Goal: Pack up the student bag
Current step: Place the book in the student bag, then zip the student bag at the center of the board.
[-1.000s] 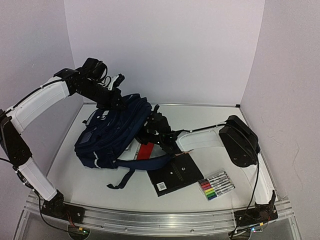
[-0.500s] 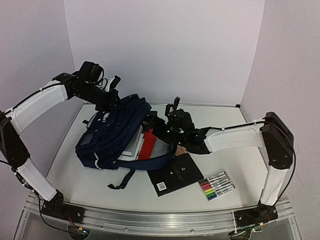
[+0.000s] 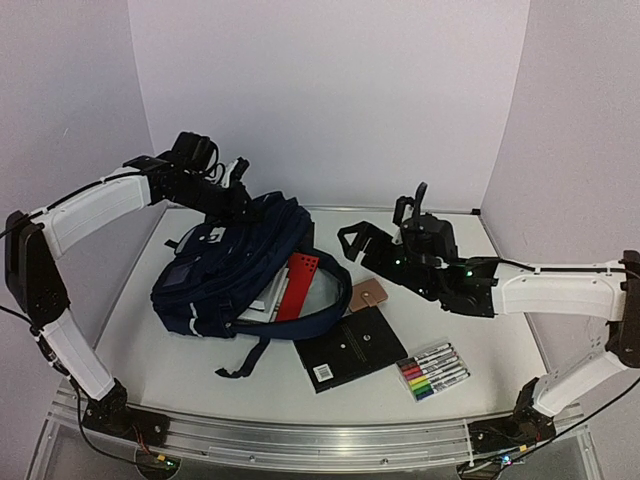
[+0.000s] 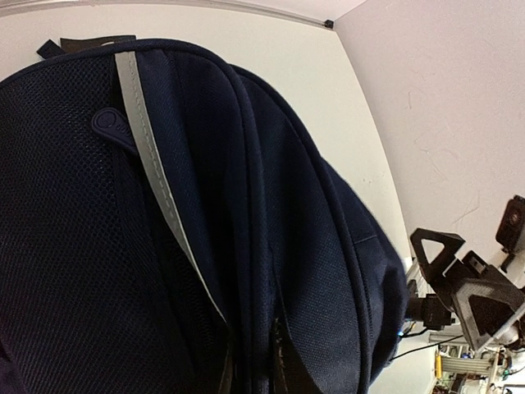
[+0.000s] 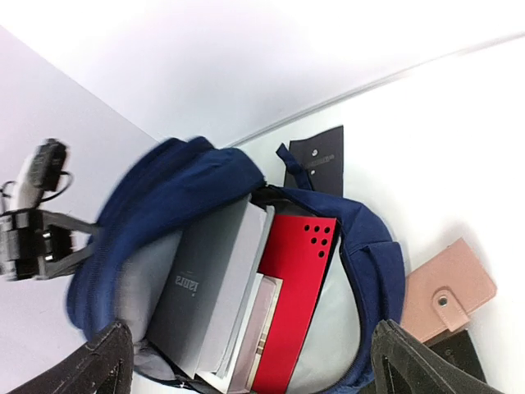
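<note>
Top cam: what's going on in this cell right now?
The left gripper is at the top edge of the navy student bag, which lies on its side with its mouth open. I can't tell if it's clamped on the fabric. A red folder and a grey book sit in the opening. The right gripper hangs open and empty in front of the mouth. A pink wallet, black notebook and marker set lie on the table, not yet packed.
</note>
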### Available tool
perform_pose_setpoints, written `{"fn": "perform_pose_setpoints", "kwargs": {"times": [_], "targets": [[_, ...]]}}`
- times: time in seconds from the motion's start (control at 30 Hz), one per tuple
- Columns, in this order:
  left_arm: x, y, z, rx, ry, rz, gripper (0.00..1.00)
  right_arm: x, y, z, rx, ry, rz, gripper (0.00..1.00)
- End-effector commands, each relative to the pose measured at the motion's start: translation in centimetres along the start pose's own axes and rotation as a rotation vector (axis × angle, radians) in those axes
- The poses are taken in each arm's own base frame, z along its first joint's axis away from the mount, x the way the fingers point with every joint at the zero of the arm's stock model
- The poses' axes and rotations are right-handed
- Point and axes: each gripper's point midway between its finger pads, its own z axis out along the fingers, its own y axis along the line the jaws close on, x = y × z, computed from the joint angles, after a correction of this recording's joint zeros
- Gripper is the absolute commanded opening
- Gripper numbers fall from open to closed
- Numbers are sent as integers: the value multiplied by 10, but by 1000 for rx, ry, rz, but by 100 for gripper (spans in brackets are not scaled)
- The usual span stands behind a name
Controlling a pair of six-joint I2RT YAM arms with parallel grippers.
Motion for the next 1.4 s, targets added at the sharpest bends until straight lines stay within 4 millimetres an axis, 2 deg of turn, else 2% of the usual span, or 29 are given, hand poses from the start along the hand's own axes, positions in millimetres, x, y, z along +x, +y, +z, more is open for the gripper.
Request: {"fn": "perform_pose_setpoints", "kwargs": {"times": [0.0, 0.1, 0.17, 0.27, 0.4, 0.47, 0.57, 0.63, 0.8, 0.9, 1.0, 1.23, 1.37], "targets": [[-35, -7, 16, 71, -99, 47, 47, 1, 14, -18, -22, 3, -76, 98], [-36, 2, 8, 55, -117, 20, 75, 21, 37, -21, -78, 52, -120, 94], [-37, 12, -8, 39, -156, -14, 88, 41, 54, -20, -109, 88, -162, 88], [-36, 32, -44, 2, -224, -80, 99, 81, 81, -17, -154, 153, -241, 76], [-16, 74, -81, -71, -268, -218, 100, 140, 114, -6, -235, 261, -326, 63], [3, 104, -94, -117, -281, -315, 100, 170, 130, -1, -285, 314, -372, 59], [28, 133, -112, -170, -319, -423, 100, 208, 145, 9, -338, 384, -411, 54], [44, 148, -124, -217, -356, -476, 100, 232, 146, 20, -352, 434, -422, 49], [83, 176, -131, -306, -382, -589, 100, 271, 139, 38, -356, 514, -425, 46], [107, 195, -132, -360, -388, -664, 100, 281, 129, 48, -314, 514, -443, 46], [125, 205, -128, -386, -396, -712, 100, 284, 121, 60, -267, 491, -471, 46], [149, 214, -107, -326, -386, -792, 99, 278, 108, 82, -192, 468, -483, 44], [162, 218, -96, -288, -387, -846, 83, 272, 100, 96, -177, 480, -446, 39]]}}
